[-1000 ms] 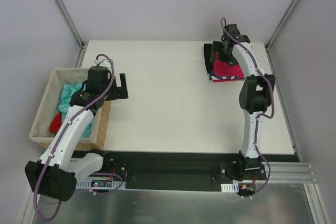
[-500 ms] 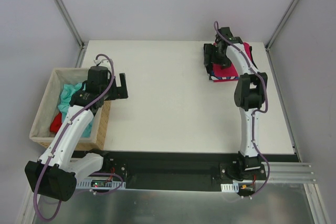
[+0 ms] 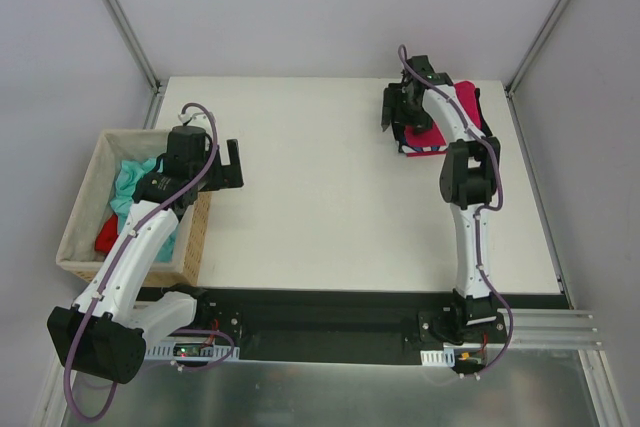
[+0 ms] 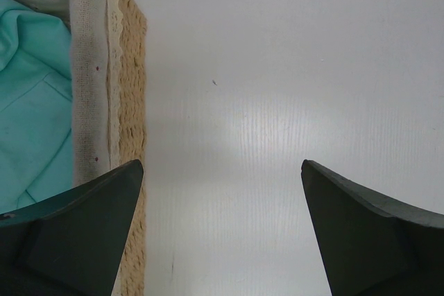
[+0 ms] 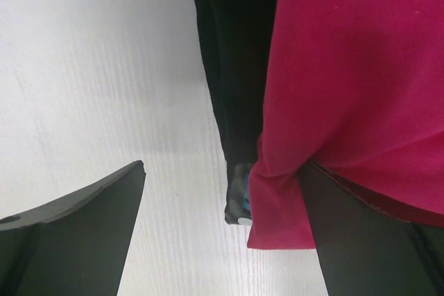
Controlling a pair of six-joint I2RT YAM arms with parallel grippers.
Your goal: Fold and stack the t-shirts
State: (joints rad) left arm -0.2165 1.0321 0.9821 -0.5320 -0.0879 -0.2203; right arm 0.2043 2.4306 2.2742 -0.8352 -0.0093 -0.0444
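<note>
1. My L claw [image 3: 236, 165] hung w/ jaws spread wide & nothing btw them. It was over the table [image 3: 320, 217], just beside the right wall of the wicker basket [image 3: 78, 209].
2. L wrist view: one finger was above the basket's cloth-lined rim & woven wall. The other was over bare white tabletop.
3. The teal-green shirt [image 3: 128, 179] lay crumpled inside the basket, mostly toward its far end. The bright red shirt [image 3: 108, 235] lay bunched nearer my base in the same basket, touching the teal one. Neither was folded.
4. My R claw [image 3: 394, 117] was wide open too, gripping nothing. It was out at the far right part of the table, at the left edge of the folded stack.
5. Stack order:
   - The magenta-pink shirt [image 5: 347, 67] was on top.
   - The black shirt [image 5: 232, 46] was under it, showing as a dark strip along the pink one's left side.
   - The striped shirt [image 5: 240, 206] was at the bottom, w/ a blue, white & black patterned band showing along much of the stack's near edge.
6. R wrist view: one finger was over bare table left of the stack. The other was at the pink shirt's lower edge. I couldn't tell if that finger touched the cloth.
7. The stack sat flat on the table near the far right corner, well apart from the basket at the left side.
</note>
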